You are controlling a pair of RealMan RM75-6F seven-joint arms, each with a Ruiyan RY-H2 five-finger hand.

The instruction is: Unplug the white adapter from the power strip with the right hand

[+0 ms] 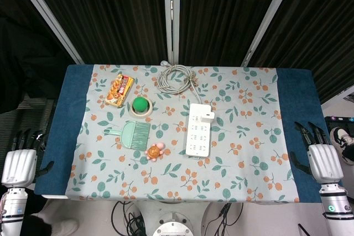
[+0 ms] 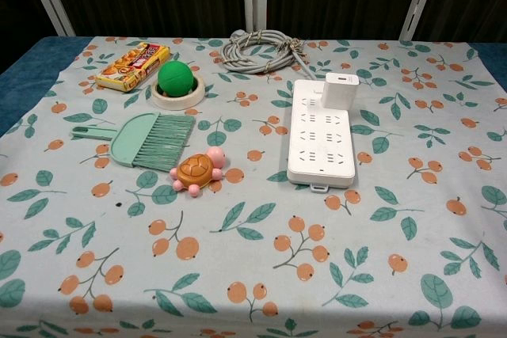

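Note:
A white power strip [image 1: 198, 130] [image 2: 321, 142] lies lengthwise near the middle of the floral cloth. The white adapter [image 1: 207, 116] [image 2: 341, 89] stands plugged into its far right corner. My right hand [image 1: 322, 158] hangs off the table's right edge, fingers apart and empty, well clear of the strip. At the left edge my left hand [image 1: 20, 162] is likewise empty, fingers spread. The chest view shows neither hand.
A coiled grey cable [image 1: 176, 77] [image 2: 261, 50] lies behind the strip. To the left are a green brush [image 1: 131, 134] [image 2: 146, 138], an orange toy turtle [image 1: 155, 150] [image 2: 197, 170], a green ball in a white ring [image 1: 140, 105] [image 2: 177, 81] and a snack packet [image 1: 119, 90] [image 2: 133, 66].

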